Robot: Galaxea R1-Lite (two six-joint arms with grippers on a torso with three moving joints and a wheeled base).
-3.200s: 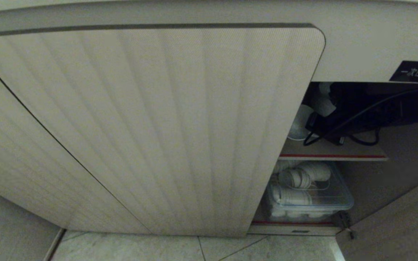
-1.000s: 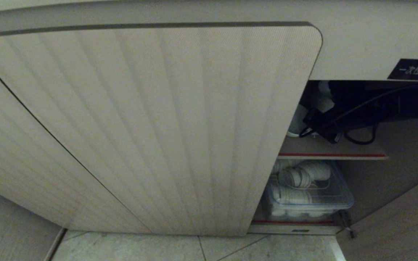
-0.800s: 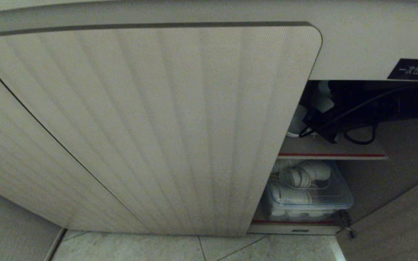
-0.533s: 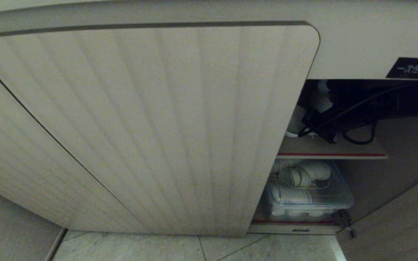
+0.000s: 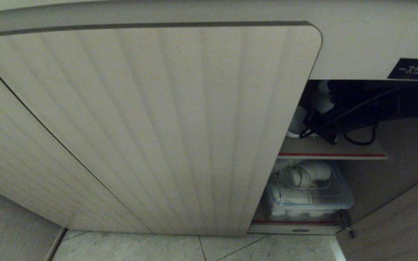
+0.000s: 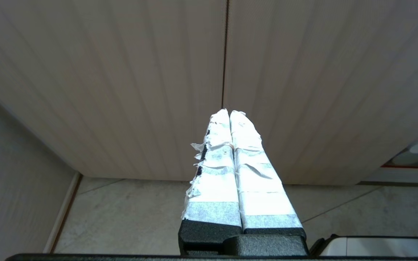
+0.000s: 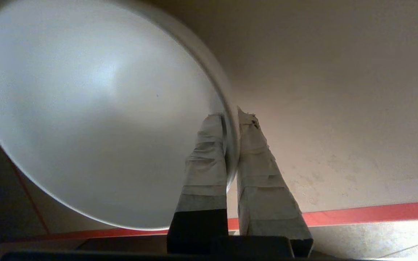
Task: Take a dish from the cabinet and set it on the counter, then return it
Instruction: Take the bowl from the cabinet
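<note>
In the head view, the cabinet (image 5: 151, 123) is seen with one ribbed door shut and the right hand (image 5: 312, 125) reached onto the upper shelf (image 5: 332, 150), beside the dish (image 5: 296, 125); in the left wrist view, the left hand (image 6: 229, 113) is held pressed together, empty, before the doors; in the right wrist view, the dish (image 7: 85, 108) is pinched at its rim by the right hand (image 7: 230, 114), above the red-edged shelf (image 7: 357, 174).

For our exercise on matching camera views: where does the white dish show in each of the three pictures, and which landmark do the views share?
Head view: the dish peeks out beside the closed door's edge, on the upper shelf, against the black right arm.
Left wrist view: not in it; mostly closed ribbed doors and floor, with a bit of the open lower compartment at right.
Right wrist view: it fills the left side, its rim pinched by the right tool.
Shared landmark: the red shelf edge.
</note>
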